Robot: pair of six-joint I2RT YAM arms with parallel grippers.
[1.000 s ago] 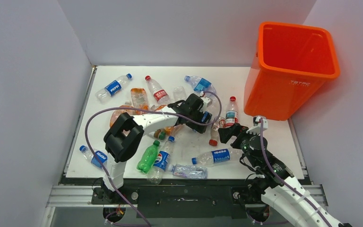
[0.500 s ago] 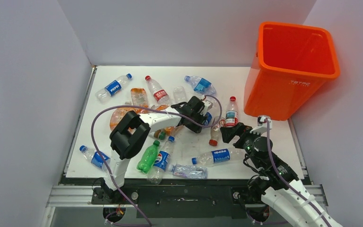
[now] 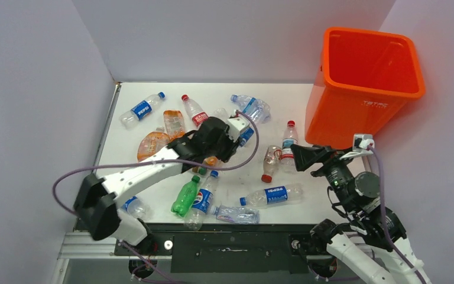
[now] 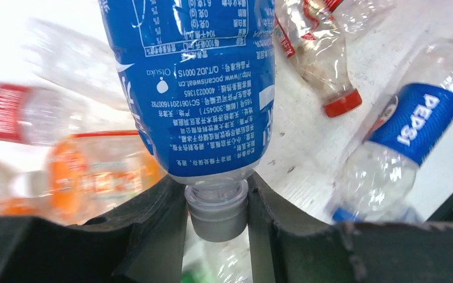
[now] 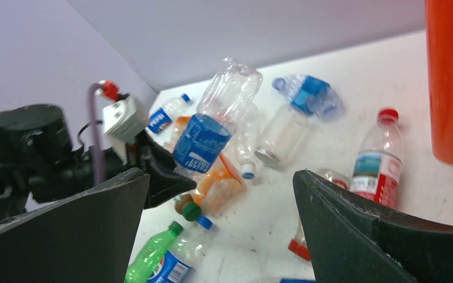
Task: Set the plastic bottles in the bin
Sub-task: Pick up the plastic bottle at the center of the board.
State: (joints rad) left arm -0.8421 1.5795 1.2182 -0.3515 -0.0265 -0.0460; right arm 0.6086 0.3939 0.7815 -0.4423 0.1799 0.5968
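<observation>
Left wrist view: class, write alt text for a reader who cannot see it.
Two black fingers pinch the grey cap of a clear, blue-labelled bottle filling the middle. Around it on the white table lie a Pepsi bottle, a crushed red-capped bottle and a blurred orange bottle.

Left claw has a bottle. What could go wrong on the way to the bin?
The left claw pinches the blue-labelled bottle only at its cap, so it may swing or slip out. The open right claw sits between it and the bin, so they might collide.
</observation>
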